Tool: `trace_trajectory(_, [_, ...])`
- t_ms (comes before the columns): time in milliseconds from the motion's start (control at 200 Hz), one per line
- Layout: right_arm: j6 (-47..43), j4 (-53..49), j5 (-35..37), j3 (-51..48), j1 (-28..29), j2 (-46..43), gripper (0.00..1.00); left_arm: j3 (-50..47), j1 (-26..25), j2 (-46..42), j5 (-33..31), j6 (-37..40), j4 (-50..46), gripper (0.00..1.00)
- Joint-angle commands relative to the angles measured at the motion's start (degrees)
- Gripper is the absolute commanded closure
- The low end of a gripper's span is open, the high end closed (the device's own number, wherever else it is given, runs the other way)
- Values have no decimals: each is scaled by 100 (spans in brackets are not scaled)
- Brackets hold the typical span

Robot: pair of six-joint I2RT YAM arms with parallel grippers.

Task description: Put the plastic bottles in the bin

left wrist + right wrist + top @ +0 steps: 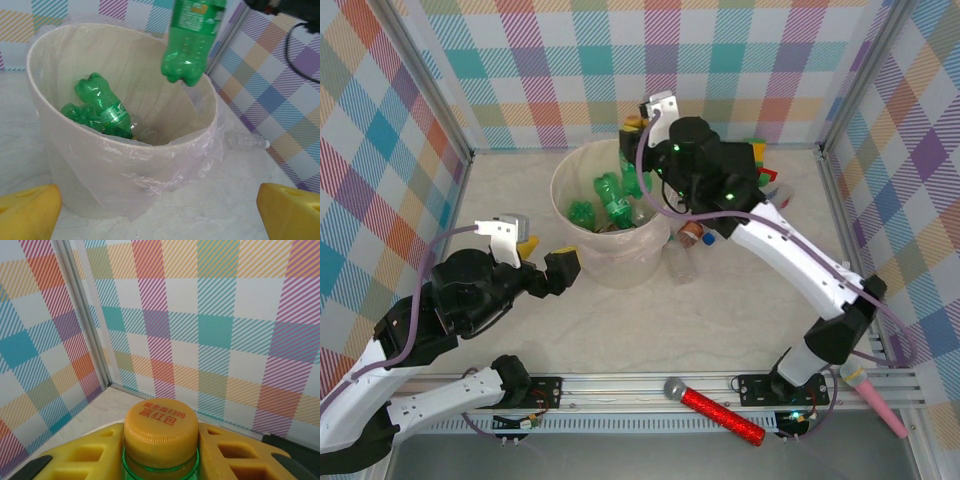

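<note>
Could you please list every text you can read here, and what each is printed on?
"赢红包", red print on the yellow cap; the smaller line above it ends in "扫码".
Label of the raised green bottle: white print, too blurred.
Labels of the bottles in the bin: blurred.

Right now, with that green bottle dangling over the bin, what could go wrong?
1. The green bottle hangs toward the far rim of the bin, not over its middle. Dropped here, it might clip the rim and bounce out.
2. The right end effector grips only the cap, so the bottle could swing or slip early.
3. The open left end effector sits close to the bin's wall and might nudge it.
</note>
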Motion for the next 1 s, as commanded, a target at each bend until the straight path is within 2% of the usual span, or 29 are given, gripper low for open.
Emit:
trace_trajectory(0, [-159,897,-24,9,61,202,63,134,-45,-15,-217,-151,-77,0])
trace_trajectory(45, [-160,792,-85,76,63,307,59,120,-47,-11,-262,-161,-83,0])
trace_trajectory(80, [-156,657,-122,135,73,365,47,119,-45,-14,-281,-174,-90,0])
trace_trajectory(130, [-146,489,-134,152,76,388,25,89,-45,-14,-278,-179,-88,1])
trace_trajectory(160, [-135,409,-127,139,78,363,17,71,-47,-13,-283,-186,-71,0])
trace_trajectory(230, [-114,287,-13,63,77,254,11,10,-45,1,-244,-173,-8,0])
trace_trajectory(525, [67,-37,146,-701,77,-709,9,-37,-45,273,-14,-142,241,0])
trace_trajectory(785, [204,-487,453,-1581,18,-1655,1,-32,-45,541,545,-215,501,0])
trace_trajectory(995, [902,-1219,218,-2329,-583,-2411,1,134,-45,824,766,-276,503,0])
